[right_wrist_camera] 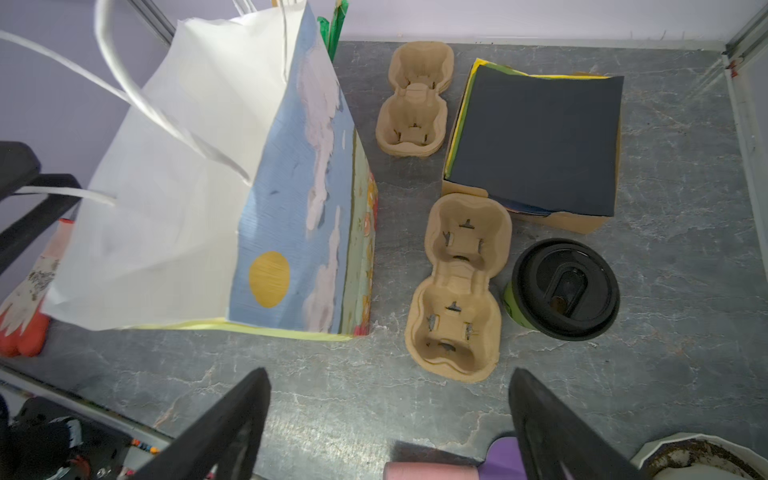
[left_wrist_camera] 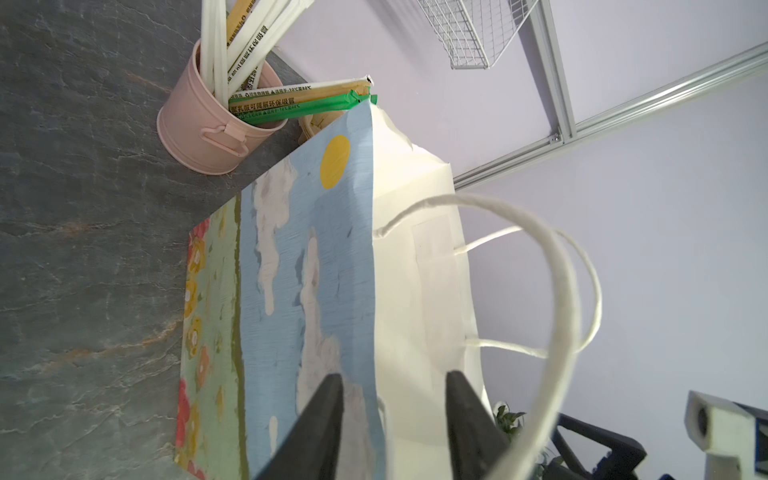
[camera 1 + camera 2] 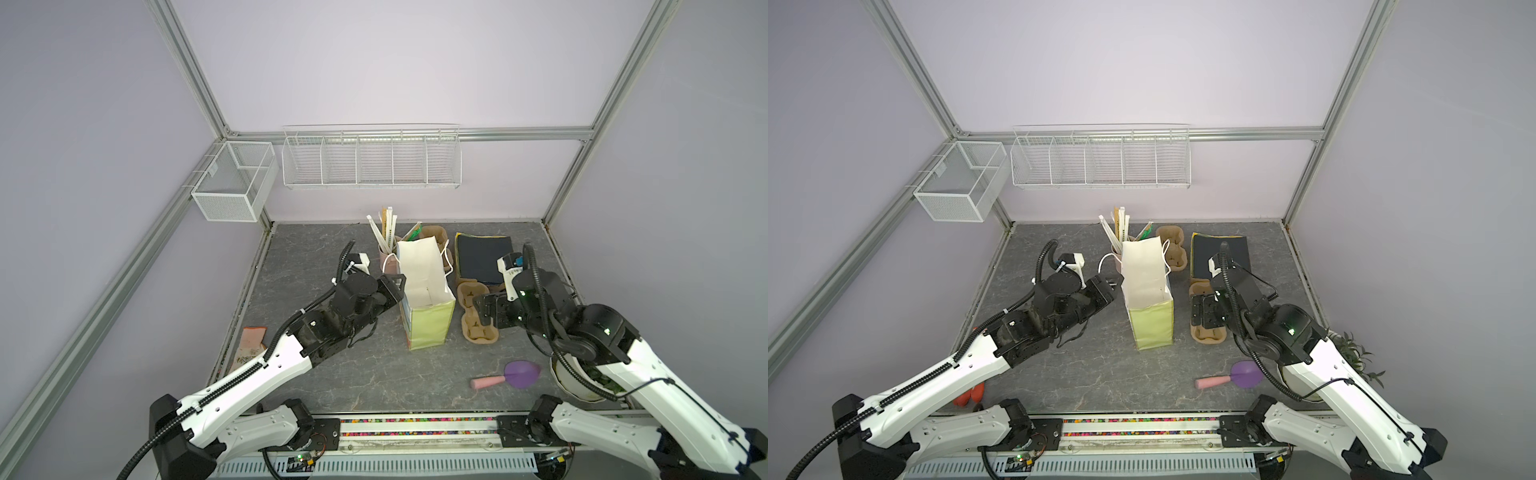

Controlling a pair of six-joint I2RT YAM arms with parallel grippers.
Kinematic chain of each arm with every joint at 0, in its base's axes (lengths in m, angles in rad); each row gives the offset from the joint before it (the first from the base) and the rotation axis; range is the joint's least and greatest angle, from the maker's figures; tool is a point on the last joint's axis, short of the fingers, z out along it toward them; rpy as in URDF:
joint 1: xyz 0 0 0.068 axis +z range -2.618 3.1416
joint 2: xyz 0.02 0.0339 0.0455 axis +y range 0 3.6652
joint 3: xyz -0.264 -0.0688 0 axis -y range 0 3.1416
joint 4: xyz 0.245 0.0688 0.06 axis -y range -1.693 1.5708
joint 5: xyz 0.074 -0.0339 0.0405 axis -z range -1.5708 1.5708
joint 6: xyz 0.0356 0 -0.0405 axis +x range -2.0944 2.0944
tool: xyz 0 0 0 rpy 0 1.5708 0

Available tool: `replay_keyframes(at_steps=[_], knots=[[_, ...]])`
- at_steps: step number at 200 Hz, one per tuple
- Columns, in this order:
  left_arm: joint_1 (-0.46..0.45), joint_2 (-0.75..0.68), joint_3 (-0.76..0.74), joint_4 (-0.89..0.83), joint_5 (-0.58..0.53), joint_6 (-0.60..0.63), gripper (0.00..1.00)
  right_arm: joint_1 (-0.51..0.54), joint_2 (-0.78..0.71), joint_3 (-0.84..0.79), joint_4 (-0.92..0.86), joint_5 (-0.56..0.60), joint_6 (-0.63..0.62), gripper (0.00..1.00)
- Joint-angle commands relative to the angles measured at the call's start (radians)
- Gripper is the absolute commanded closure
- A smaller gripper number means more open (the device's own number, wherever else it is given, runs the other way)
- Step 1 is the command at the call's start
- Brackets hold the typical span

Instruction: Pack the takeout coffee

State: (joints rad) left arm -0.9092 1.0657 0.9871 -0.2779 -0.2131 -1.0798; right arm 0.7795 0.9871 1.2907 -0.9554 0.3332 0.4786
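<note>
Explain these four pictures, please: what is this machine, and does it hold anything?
Two robot arms stand at a grey table, each ending in a two-fingered pincer. Two pictures look down from above; the other two come from cameras on the wrists. The left pincer stands open astride the rim of a paper bag; the right pincer hangs open and empty near a cardboard cup carrier and a lidded coffee cup. A pink bucket of straws and a box of napkins stand behind.

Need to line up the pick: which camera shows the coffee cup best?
The right wrist view: the coffee cup stands upright, lidded and fully visible, beside the two-cup carrier. In both top views the right arm covers it; the left wrist view misses it.
</note>
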Motion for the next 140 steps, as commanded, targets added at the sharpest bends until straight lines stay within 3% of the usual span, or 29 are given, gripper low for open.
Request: replay_keyframes(at_steps=[1, 52, 80, 91, 128, 140], knots=[[-0.001, -0.024, 0.006, -0.033, -0.028, 0.033, 0.52, -0.004, 0.076, 0.111, 0.114, -0.113, -0.015, 0.09], [0.002, -0.061, 0.018, -0.083, -0.053, 0.07, 0.51, -0.006, 0.313, 0.31, 0.125, -0.046, -0.076, 0.1], [0.006, -0.067, 0.01, -0.095, -0.058, 0.076, 0.59, -0.01, 0.379, 0.347, 0.148, -0.018, -0.094, 0.16], [0.01, -0.07, 0.009, -0.098, -0.061, 0.078, 0.63, -0.015, 0.398, 0.355, 0.152, -0.019, -0.104, 0.23], [0.021, -0.07, 0.0, -0.107, -0.06, 0.086, 0.79, -0.062, 0.39, 0.303, 0.167, -0.026, -0.098, 0.65], [0.025, -0.072, -0.01, -0.105, -0.059, 0.084, 0.86, -0.078, 0.356, 0.256, 0.204, -0.038, -0.093, 0.74]])
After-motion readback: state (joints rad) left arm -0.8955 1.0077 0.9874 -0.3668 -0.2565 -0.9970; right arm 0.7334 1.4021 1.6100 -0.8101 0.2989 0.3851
